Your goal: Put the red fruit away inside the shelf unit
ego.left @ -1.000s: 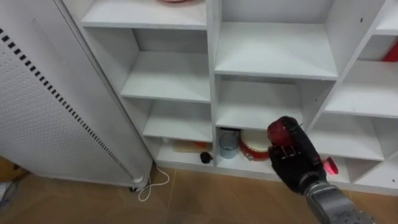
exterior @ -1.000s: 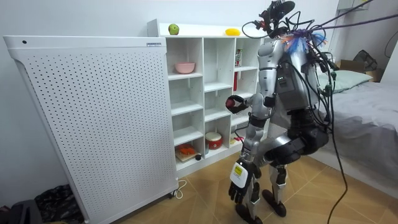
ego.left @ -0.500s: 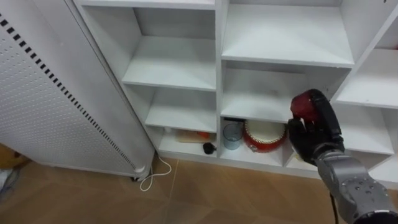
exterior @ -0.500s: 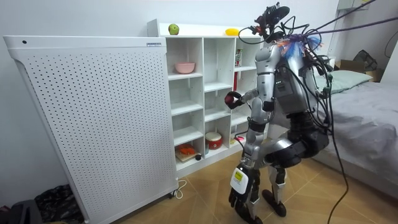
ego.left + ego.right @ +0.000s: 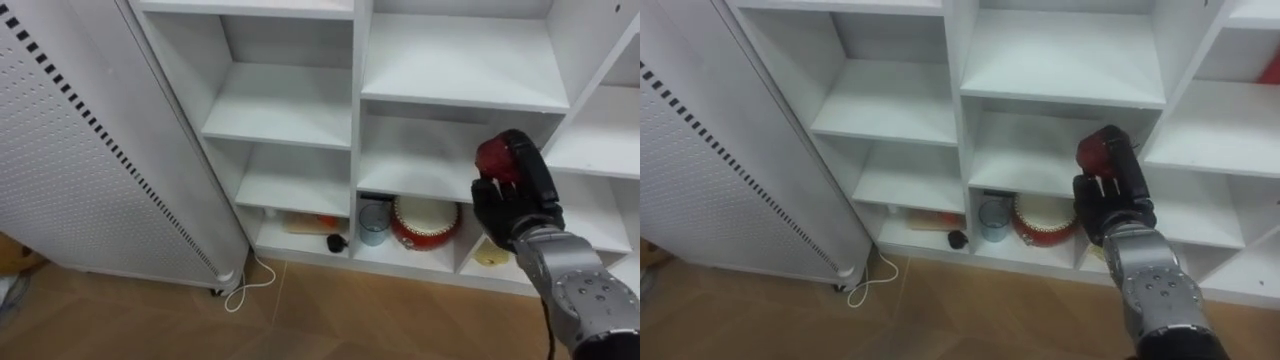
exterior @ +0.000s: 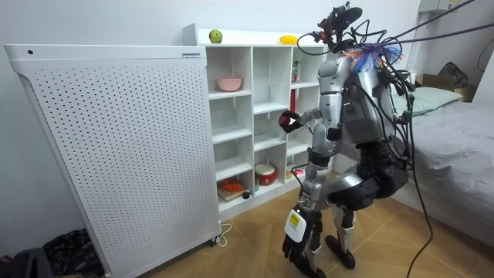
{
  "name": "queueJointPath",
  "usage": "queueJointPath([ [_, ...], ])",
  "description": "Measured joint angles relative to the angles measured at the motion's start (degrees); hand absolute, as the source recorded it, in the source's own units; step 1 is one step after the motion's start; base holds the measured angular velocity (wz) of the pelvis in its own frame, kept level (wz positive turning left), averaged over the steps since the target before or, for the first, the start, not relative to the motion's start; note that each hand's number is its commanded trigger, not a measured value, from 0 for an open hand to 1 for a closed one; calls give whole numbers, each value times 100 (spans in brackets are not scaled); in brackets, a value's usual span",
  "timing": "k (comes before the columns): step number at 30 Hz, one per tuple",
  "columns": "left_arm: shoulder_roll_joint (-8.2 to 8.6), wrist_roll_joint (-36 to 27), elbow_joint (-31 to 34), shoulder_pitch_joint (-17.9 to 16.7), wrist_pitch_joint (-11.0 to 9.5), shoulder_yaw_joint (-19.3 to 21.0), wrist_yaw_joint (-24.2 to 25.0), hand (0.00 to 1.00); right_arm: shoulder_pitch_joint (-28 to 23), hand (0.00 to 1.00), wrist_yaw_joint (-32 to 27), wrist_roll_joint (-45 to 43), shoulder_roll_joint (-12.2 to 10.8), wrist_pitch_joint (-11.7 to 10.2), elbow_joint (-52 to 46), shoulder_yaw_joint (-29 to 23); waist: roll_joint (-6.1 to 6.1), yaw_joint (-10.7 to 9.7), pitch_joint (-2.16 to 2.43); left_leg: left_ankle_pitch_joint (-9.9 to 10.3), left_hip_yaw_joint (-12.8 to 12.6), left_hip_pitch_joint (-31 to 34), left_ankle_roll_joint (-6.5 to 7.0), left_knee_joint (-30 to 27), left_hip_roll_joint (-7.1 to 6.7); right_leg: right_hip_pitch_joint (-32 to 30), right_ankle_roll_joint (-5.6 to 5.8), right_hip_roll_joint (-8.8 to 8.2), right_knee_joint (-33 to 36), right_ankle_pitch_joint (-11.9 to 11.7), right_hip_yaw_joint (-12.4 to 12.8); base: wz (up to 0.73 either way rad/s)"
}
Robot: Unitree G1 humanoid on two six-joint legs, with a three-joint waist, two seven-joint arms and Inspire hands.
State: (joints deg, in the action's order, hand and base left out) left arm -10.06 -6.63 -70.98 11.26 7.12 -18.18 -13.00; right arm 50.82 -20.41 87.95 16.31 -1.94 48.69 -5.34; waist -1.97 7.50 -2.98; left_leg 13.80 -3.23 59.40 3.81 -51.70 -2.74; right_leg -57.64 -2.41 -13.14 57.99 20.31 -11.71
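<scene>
Fingers of the robot's right hand are curled round a dark red round fruit, with the back of the hand turned toward the head camera and the fruit showing above the knuckles. The hand is raised in front of the white open-shelved closet, before the right edge of its middle column, at the compartment just above the lowest one. The fruit rests on no shelf; it is carried wholly by the hand.

In the lowest compartment of that column stand a round red tin with a pale lid and, just to its left, a small bluish glass cup. A small dark round object lies at the foot of the divider beside the cup. The shelves above are bare in the eye views, except for a red thing at the right edge of the right eye view.

A tall white perforated panel stands against the closet's left side, and a thin white cable loops on the wooden floor at its base.

In the room view the robot stands upright facing the closet, knees slightly bent, its left hand hanging low beside its leg. A green apple and a yellow fruit sit on the closet's top, and a pink bowl sits on an upper shelf. A grey bed lies behind the robot.
</scene>
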Motion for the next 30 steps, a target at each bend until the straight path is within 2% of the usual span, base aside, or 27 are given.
queueJointPath([
  [1,-8,0,1,-29,0,0,-1,0,0,83,-45,-42,1,1,-2,1,-11,-10,7,0,2,0,0,-4,2,3,-1,2,0,0,-2,0],
  [2,-11,6,5,-92,3,0,-6,0,0,54,-123,-89,14,2,-5,1,-26,-30,16,0,4,-1,0,-16,4,10,-1,5,3,1,-4,0],
  [3,-10,7,10,-139,8,-1,-6,0,1,40,-194,-104,40,2,-6,4,-32,-41,20,0,6,-1,1,-24,4,15,-1,17,3,1,-7,0],
  [4,-10,7,19,-162,8,-1,-6,0,0,10,-220,-104,60,2,-5,9,-34,-40,19,0,9,0,1,-29,5,17,-2,20,0,0,-9,0],
  [5,-10,6,32,-205,9,-1,-6,0,0,0,-258,-105,108,4,-5,36,-34,-35,19,6,5,0,6,-35,7,18,-1,21,-1,0,-6,-3],
  [9,-17,4,29,-241,54,-5,-6,0,0,0,-283,-133,198,9,-2,119,-35,-2,19,20,4,-1,12,-54,14,19,8,28,2,-5,-3,-1],
  [15,-17,3,23,-266,56,-4,22,0,0,0,-282,-159,202,23,6,171,-41,70,14,41,5,-8,-17,-42,11,20,17,25,-1,4,-4,0],
  [30,-16,-2,31,-370,75,-4,53,0,-1,0,-312,-177,204,37,13,176,-68,77,-2,99,38,-5,11,-81,33,84,5,15,-20,70,-92,1],
])
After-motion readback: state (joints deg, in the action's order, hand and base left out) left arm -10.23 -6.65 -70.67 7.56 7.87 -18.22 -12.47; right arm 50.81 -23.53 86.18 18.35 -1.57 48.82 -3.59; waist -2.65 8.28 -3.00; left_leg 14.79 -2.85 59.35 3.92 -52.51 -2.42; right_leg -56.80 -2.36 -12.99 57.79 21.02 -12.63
